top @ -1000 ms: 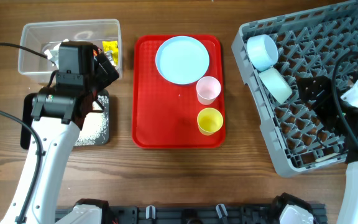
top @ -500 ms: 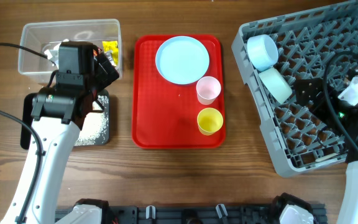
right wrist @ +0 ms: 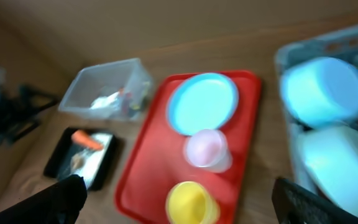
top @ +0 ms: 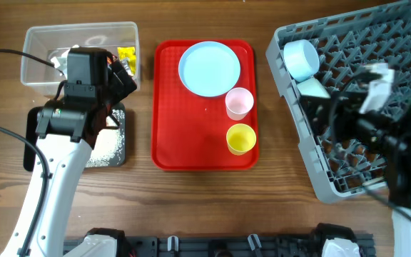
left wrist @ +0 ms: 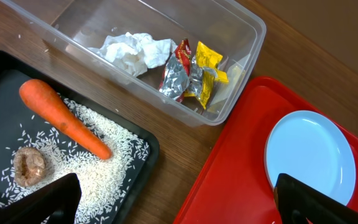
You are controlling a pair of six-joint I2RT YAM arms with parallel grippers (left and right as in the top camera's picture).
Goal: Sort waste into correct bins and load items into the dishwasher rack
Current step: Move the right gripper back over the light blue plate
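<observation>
Wooden table (top: 205,207), red tray (top: 191,135) between tub (top: 41,36) and rack (top: 405,36), left end effector (left wrist: 179,199) spread, right end effector (right wrist: 182,199) spread

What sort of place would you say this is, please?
Probably a lab bench staged as a dish-clearing station: a wooden table carries a grey dishwasher rack holding bowls, a red tray with plate and cups, and a clear tub of wrappers.

Soft, even light comes from above; the red tray (top: 166,107) casts only a thin shadow on the wood. The overhead view is sharp except for the smeared right arm (top: 366,118). The left wrist view is crisp, with glints on the foil wrappers (left wrist: 188,74) and the clear tub (left wrist: 244,62). The right wrist view is blurred throughout (the bowls (right wrist: 325,90) are soft blobs).
</observation>
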